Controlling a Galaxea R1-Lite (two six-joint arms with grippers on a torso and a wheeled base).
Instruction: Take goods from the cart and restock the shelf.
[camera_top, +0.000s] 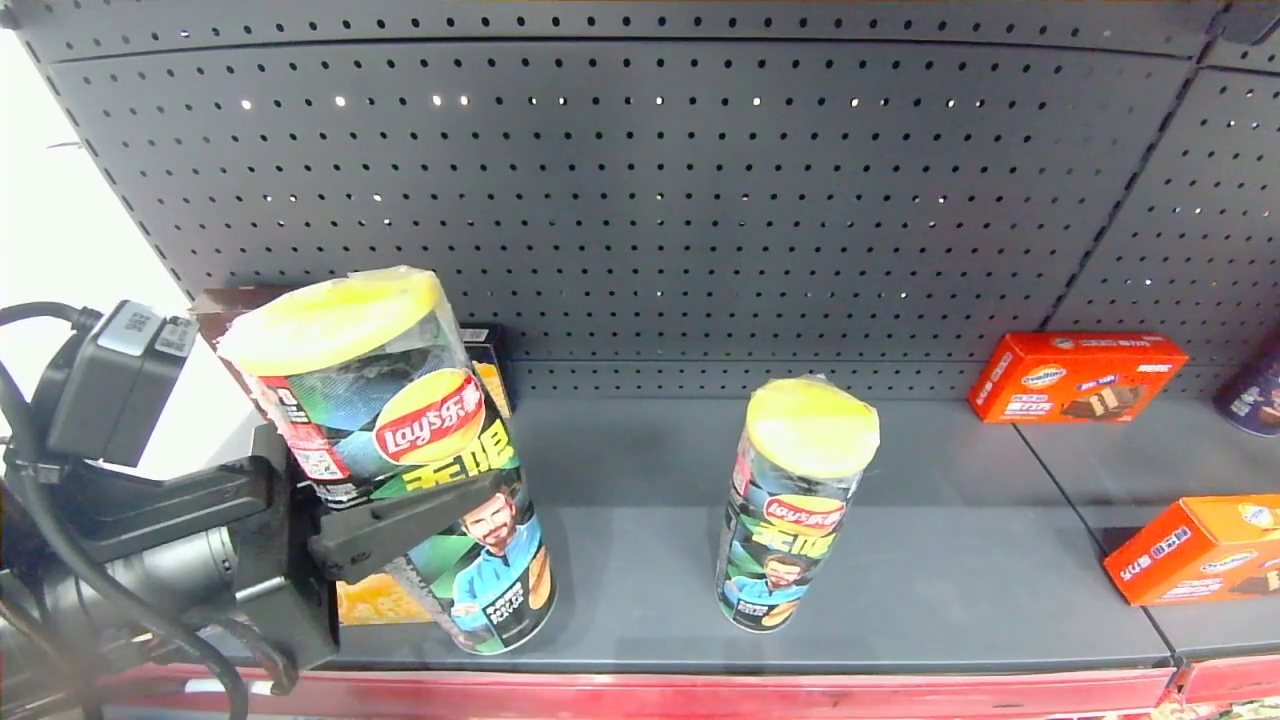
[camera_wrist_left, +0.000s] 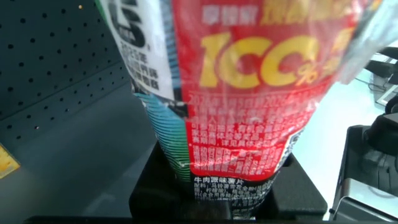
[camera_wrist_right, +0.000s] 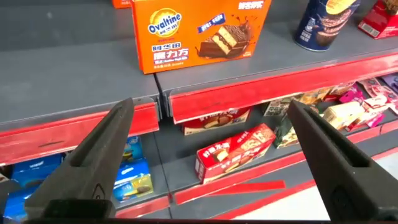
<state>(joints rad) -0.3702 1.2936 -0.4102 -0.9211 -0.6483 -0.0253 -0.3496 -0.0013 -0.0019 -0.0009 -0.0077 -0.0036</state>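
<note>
My left gripper (camera_top: 400, 520) is shut on a tall chips can (camera_top: 400, 440) with a yellow lid, at the left end of the dark grey shelf (camera_top: 950, 540). The can tilts, with its base close to the shelf's front edge. In the left wrist view the can (camera_wrist_left: 242, 106) stands between the fingers (camera_wrist_left: 155, 186), its red printed side facing the camera. A second, matching chips can (camera_top: 790, 500) stands upright mid-shelf, apart from the first. My right gripper (camera_wrist_right: 209, 106) is open with nothing in it, in front of the red shelf edge (camera_wrist_right: 249, 93).
Two orange boxes (camera_top: 1075, 375) (camera_top: 1195, 550) lie at the shelf's right, with a dark blue can (camera_top: 1250, 395) beyond them. A dark box (camera_top: 490, 350) and a yellow pack (camera_top: 380, 600) sit behind the held can. A perforated panel (camera_top: 640, 200) backs the shelf. The lower shelf holds red boxes (camera_wrist_right: 233, 152).
</note>
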